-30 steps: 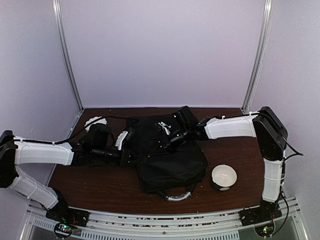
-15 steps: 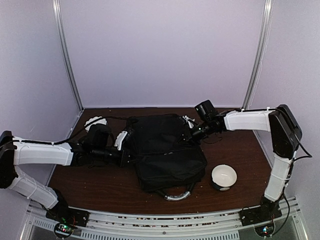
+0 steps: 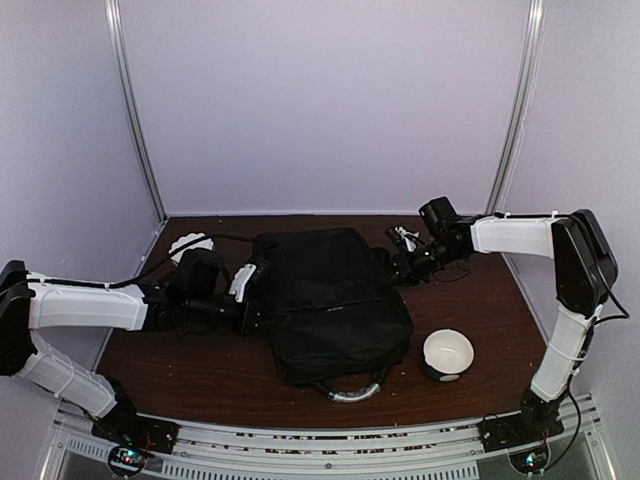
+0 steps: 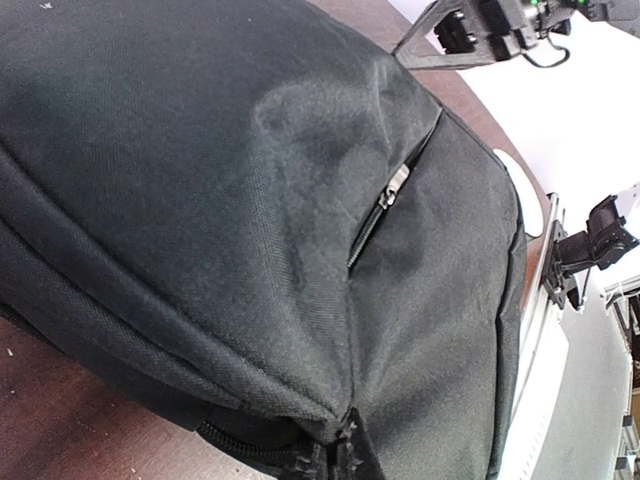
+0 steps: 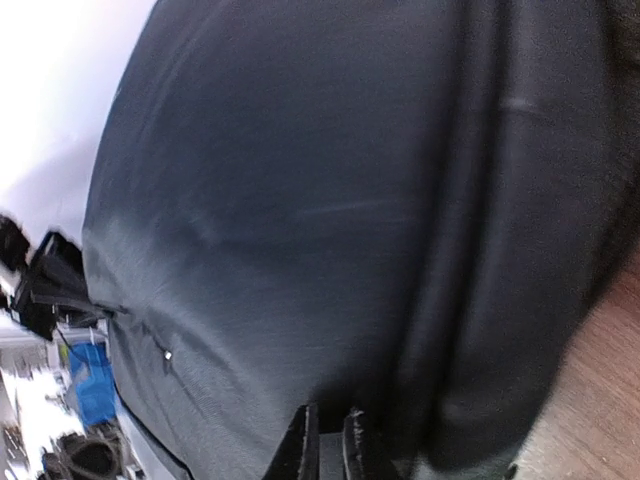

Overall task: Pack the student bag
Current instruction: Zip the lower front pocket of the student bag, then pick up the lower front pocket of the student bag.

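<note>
**Bag flanked on both sides**

The bag [image 3: 335,305] lies mid-counter [image 3: 190,370], its long axis running near to far and its handle [image 3: 350,392] nearest. The left fingers [image 3: 245,283] meet its left edge, their grip hidden. Farther back, the right fingers [image 5: 303,445] sit at its right edge, nearly together, grip unclear.

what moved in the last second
The right gripper pulled back rightward, from over the middle of the student bag to its right edge. The left gripper stayed at the bag's left edge; the white bowl did not move.
</note>
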Robot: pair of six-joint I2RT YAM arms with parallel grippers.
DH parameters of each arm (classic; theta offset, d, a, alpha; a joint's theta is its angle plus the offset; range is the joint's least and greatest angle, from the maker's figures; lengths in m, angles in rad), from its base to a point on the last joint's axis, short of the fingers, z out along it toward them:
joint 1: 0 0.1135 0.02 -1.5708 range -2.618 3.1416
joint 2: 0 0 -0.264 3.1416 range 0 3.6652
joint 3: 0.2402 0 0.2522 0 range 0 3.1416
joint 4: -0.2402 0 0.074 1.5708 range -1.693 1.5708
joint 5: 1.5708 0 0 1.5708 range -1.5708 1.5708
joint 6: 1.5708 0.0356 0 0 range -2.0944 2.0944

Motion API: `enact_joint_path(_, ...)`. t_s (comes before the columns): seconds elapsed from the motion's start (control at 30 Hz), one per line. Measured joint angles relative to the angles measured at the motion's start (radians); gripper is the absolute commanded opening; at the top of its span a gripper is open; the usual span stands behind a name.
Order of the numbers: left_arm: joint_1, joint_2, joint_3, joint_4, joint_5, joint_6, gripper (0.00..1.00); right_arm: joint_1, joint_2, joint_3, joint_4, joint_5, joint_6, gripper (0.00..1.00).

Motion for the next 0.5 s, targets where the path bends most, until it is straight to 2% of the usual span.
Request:
enact_joint_path(0.2,0.0,0.018,0.009,-0.008,0.007,0.003,0.0,0.091,0.0,0.036,-0.021,-0.051,-0.066,0.25)
enact_joint_path(0.5,0.0,0.045,0.01,0.003,0.015,0.002,0.0,0.237,0.072,0.132,-0.134,-0.011,-0.163,0.32)
